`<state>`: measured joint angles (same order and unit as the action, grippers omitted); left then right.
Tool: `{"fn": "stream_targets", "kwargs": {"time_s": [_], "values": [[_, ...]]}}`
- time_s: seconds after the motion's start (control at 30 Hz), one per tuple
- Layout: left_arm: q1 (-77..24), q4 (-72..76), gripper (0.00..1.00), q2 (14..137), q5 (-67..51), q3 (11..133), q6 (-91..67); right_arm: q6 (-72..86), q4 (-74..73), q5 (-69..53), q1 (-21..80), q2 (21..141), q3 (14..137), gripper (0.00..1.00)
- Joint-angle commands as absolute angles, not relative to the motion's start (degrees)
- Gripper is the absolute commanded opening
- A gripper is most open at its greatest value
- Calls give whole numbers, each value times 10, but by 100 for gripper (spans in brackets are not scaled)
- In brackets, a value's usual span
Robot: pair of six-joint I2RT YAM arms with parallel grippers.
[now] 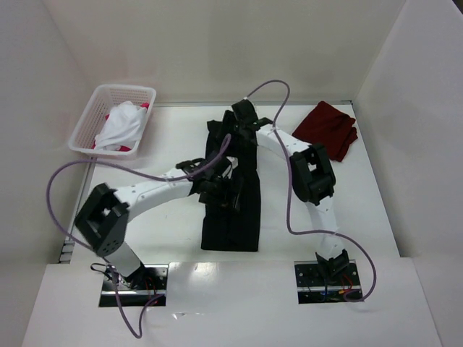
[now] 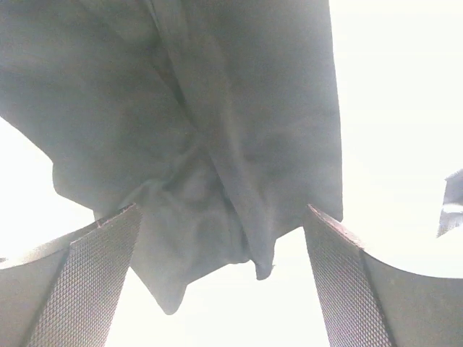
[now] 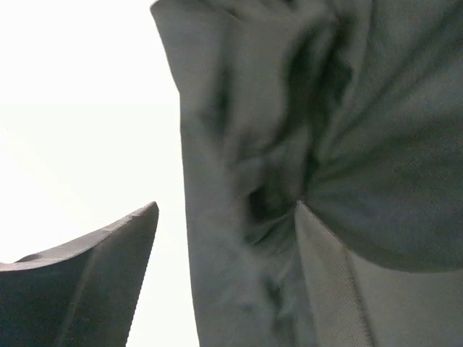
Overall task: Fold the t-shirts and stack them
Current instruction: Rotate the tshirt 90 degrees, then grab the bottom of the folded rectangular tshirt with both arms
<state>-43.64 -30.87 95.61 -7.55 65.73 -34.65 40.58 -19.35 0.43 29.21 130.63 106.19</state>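
Observation:
A black t-shirt [image 1: 231,224] lies on the white table as a long folded strip running front to back. My left gripper [image 1: 219,188] hovers over its middle, open; in the left wrist view its fingers [image 2: 101,275] stand wide apart with a bunched edge of the black cloth [image 2: 217,108] just ahead of them, not gripped. My right gripper [image 1: 243,117] is at the shirt's far end, open, with black cloth [image 3: 289,108] lying between its fingers and against the right finger [image 3: 340,289]. A dark maroon t-shirt [image 1: 327,129] lies folded at the back right.
A white lattice basket [image 1: 90,116] at the back left holds a white shirt [image 1: 119,124] with pink-red cloth under it. White walls close the table at the back and both sides. Purple cables loop over both arms.

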Motion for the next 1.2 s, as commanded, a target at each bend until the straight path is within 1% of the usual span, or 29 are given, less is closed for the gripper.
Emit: {"fn": "stream_targets", "kwargs": {"time_s": [0.0,0.03,0.1,0.13,0.3,0.37,0.4,0.43,0.47,0.5,0.63,0.77,0.83,0.87,0.93,0.97,1.0,1.07,1.17], "values": [[-415,-314,100,844,-19,705,-361,384,-160,2,289,1199,1054,84],[-409,-309,100,824,-7,705,-361,376,-160,2,289,1181,1054,90],[-392,-294,100,767,31,687,-374,371,-147,12,289,1166,1028,94],[-385,-276,100,752,38,662,-374,371,-147,18,289,1161,1022,98],[-352,-265,100,723,56,636,-385,356,-132,25,284,1163,996,98],[-352,-249,100,705,72,621,-385,356,-125,31,284,1188,989,98],[-352,-233,100,698,80,613,-391,356,-125,31,284,1196,989,95],[-347,-223,100,691,85,592,-391,356,-125,31,284,1204,989,95],[-342,-212,100,677,85,580,-391,356,-125,31,284,1213,994,92],[-336,-188,100,672,72,568,-391,356,-125,31,284,1229,1001,89],[-316,-159,100,666,12,530,-370,356,-132,25,284,1252,1009,82],[-316,-159,99,711,-67,524,-342,362,-148,25,284,1259,1004,81],[-323,-185,99,728,-74,524,-336,362,-148,25,284,1225,984,81],[-329,-196,99,742,-74,524,-336,362,-148,25,284,1207,948,81],[-337,-203,99,748,-67,512,-344,373,-129,31,284,1160,895,85],[-337,-203,99,748,-74,504,-349,373,-114,31,284,1106,839,89],[-337,-197,100,753,-81,487,-354,378,-113,36,284,1081,813,90],[-337,-197,100,758,-88,475,-360,383,-123,41,284,1019,754,91],[-342,-192,100,765,-111,460,-366,403,-128,9,284,965,674,93]]}}
